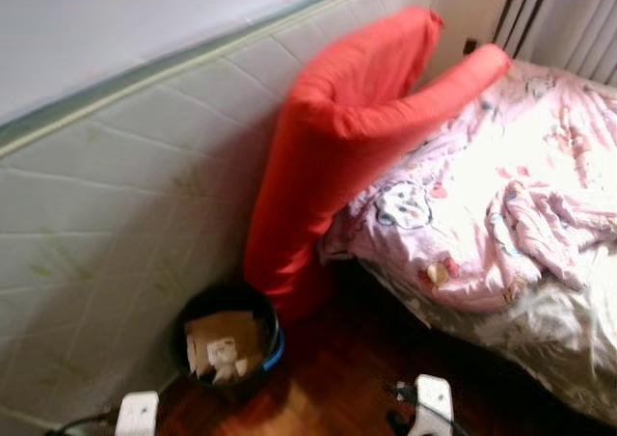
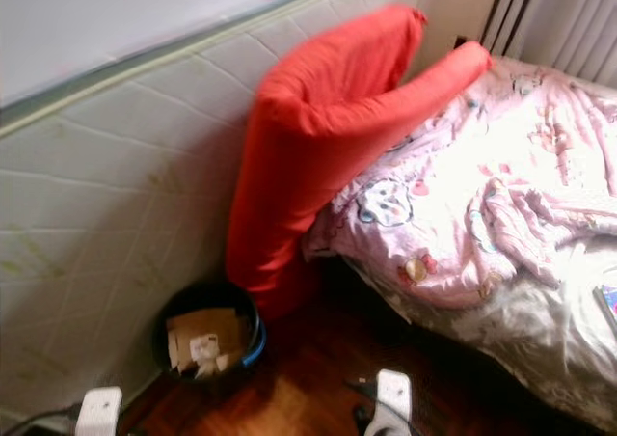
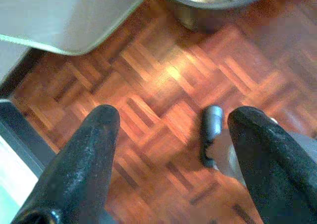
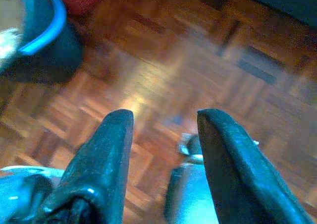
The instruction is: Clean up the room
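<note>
1. The left gripper [image 3: 171,149] hangs low with its two black fingers [image 3: 84,159] spread wide, nothing between them, parquet floor [image 3: 148,75] below. The right gripper [image 4: 166,154] also hangs with its fingers parted, a little narrower, and holds nothing.
2. The things to tidy seem to be the long red bolster [image 1: 328,147] and the rumpled pink blanket [image 1: 492,204]. The bolster stands on end at the near left corner of the bed [image 1: 540,330], leaning against an upright quilted mattress [image 1: 125,214], and its top flops over to the right onto the blanket.
3. Just near and left of the bolster's foot, a dark bin [image 1: 228,344] with a blue rim sits on the floor, with cardboard scraps [image 1: 224,344] inside.
4. Far right, a curtain [image 1: 569,16] hangs behind the bed.
5. Judged from this, no grasp has begun; the likely step is to approach the bolster.
6. To do it well, step closer without knocking the bin, raise both arms, and take the bolster at mid-height with fingers fully spread, since it is thick and soft and will sag if held at one end.
</note>
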### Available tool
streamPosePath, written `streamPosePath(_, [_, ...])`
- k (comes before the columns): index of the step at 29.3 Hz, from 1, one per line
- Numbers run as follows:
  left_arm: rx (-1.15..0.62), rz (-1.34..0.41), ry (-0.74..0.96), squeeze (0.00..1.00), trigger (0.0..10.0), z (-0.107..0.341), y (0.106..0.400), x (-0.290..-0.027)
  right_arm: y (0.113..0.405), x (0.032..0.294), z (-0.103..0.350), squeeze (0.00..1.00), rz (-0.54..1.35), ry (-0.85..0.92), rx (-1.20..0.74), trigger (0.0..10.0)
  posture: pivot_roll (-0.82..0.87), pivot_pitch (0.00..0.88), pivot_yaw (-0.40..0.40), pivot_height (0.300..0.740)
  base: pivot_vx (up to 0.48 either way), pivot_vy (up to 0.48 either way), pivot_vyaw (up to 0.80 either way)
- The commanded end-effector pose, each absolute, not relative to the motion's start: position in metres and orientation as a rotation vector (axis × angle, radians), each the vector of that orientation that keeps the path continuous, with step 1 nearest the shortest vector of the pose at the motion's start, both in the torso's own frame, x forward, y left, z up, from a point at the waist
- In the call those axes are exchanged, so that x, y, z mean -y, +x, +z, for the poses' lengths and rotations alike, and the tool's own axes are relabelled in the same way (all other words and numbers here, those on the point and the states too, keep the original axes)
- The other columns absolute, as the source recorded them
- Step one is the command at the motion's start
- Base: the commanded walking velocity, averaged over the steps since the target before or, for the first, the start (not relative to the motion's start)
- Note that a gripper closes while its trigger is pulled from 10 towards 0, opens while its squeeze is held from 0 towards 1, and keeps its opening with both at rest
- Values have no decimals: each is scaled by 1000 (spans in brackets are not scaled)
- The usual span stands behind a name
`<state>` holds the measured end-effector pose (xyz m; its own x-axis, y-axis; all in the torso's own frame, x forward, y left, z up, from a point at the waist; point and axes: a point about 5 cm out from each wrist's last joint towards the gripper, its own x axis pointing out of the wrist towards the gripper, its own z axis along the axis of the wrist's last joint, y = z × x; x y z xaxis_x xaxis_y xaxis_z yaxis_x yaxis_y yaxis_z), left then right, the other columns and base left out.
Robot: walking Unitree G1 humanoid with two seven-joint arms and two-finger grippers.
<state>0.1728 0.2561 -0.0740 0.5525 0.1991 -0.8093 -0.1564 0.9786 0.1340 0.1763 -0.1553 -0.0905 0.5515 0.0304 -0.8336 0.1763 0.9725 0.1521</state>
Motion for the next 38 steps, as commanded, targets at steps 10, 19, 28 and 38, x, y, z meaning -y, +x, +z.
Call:
streamPosePath(10, [-989,202,60,0,10000,-77,166,-258,181,156,-88,0,-98,241,-969,10000,83,51,8,740,0,-327,-512])
streamPosePath(19, [-989,202,53,0,10000,-77,166,-257,182,158,-88,0,-109,249,-954,10000,77,59,2,740,0,-325,0])
streamPosePath(28, [-989,200,50,0,10000,-77,166,-257,182,158,-88,0,-107,246,-956,10000,80,55,2,740,0,-327,0])
streamPosePath(38, [-992,189,58,0,10000,-77,166,-257,182,157,-88,0,-103,245,-956,10000,76,40,7,740,0,-325,0])
